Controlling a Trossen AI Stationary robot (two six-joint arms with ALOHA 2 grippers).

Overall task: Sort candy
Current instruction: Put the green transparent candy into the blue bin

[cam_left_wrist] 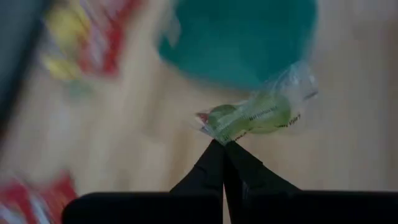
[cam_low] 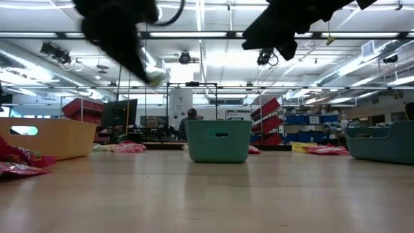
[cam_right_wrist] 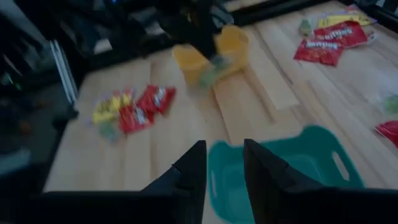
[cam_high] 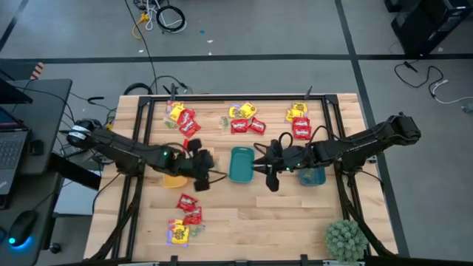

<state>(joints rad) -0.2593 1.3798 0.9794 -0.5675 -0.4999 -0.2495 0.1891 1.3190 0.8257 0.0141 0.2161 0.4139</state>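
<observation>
Left gripper [cam_left_wrist: 224, 144], clamped on a green candy [cam_left_wrist: 258, 116] by its crinkly wrapper edge near mid-tabletop: light, limp, slippery. Right gripper [cam_right_wrist: 224, 163], slightly parted, hovers empty over a teal tray [cam_right_wrist: 292, 163].

Green candy [cam_left_wrist: 258, 117], teal tray [cam_high: 240, 164], yellow-orange tray [cam_right_wrist: 211, 53].

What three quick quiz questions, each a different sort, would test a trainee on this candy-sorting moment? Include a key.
1. True or false: the left gripper is shut on a green candy packet.
2. Which tray does the right gripper hover above? A yellow-orange tray B middle teal tray C spiky plant
3. Fill in: the right gripper's fingers stand ____.

Key:
1. True; the packet sits pinched at its fingertips.
2. B, the middle teal tray, not the yellow-orange tray.
3. Open, with nothing between them.
</observation>
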